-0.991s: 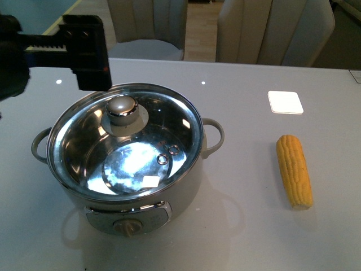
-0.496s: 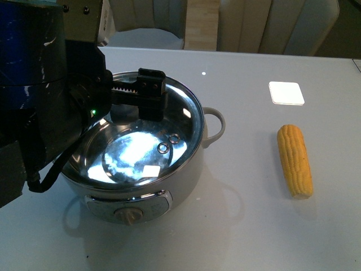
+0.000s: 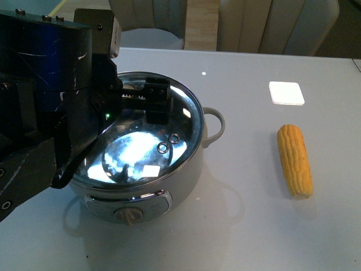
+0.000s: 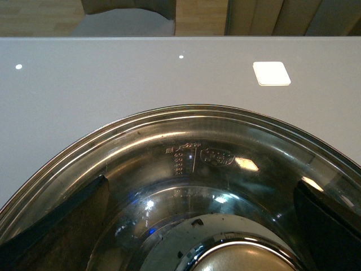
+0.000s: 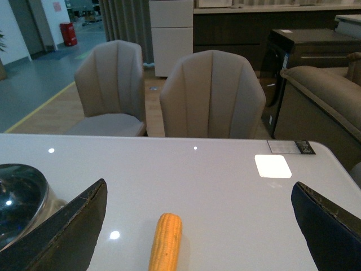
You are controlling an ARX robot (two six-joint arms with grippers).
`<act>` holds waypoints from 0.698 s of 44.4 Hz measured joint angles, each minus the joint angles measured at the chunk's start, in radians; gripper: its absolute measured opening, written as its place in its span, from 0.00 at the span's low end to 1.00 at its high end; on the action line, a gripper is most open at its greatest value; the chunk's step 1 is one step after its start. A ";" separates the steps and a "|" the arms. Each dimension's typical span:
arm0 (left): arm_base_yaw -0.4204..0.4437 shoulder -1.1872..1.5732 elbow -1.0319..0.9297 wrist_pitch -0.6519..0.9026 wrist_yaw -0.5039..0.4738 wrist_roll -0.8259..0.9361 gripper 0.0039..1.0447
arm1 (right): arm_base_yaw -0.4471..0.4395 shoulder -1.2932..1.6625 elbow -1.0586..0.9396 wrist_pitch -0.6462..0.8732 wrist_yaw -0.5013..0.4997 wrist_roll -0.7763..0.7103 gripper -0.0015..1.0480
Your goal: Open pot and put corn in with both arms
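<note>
Nearest on the grey table point(image 3: 237, 243): control knob point(image 3: 128, 215) at 6 o'clock of the pot point(image 3: 189, 172), cream body upright, left of centre in front view. On the rim, seated flat, the glass lid point(image 3: 163, 149), steel bowl visible through it, two small rings point(image 3: 162, 147) near lid centre. At the pot's 3 o'clock, one cream loop handle point(image 3: 214, 125); other side of the pot hidden behind the black left arm point(image 3: 39, 113). Down over the lid toward its 12 o'clock, the left gripper point(image 3: 136, 99), spread wide either side of the lid knob point(image 4: 237, 261), nothing pinched (knob only partly in shot in left wrist view, so contact hard to judge). Same left gripper point(image 4: 200, 183) in that view: dark fingers point(image 4: 62, 226) out at the frame edges, lid rim curving between them. At 3 o'clock of the pot and well apart from it, the corn point(image 3: 294, 161), flat on the table, long axis running 6 to 12, untouched. Above the table, the right gripper point(image 5: 198, 189), fingers point(image 5: 67, 231) wide apart and empty, corn point(image 5: 165, 243) lying on the table below and between them. Farther, at 12 o'clock of the corn: white square patch point(image 3: 286, 92) on the tabletop. Farthest, past the table's 12 o'clock edge: two beige chairs point(image 3: 276, 25).
</note>
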 joint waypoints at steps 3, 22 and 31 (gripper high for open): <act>-0.003 0.002 0.002 0.000 0.000 -0.006 0.87 | 0.000 0.000 0.000 0.000 0.000 0.000 0.92; -0.014 0.002 0.010 -0.004 -0.011 0.009 0.38 | 0.000 0.000 0.000 0.000 0.000 0.000 0.92; -0.014 -0.012 0.010 -0.025 -0.011 0.013 0.38 | 0.000 0.000 0.000 0.000 0.000 0.000 0.92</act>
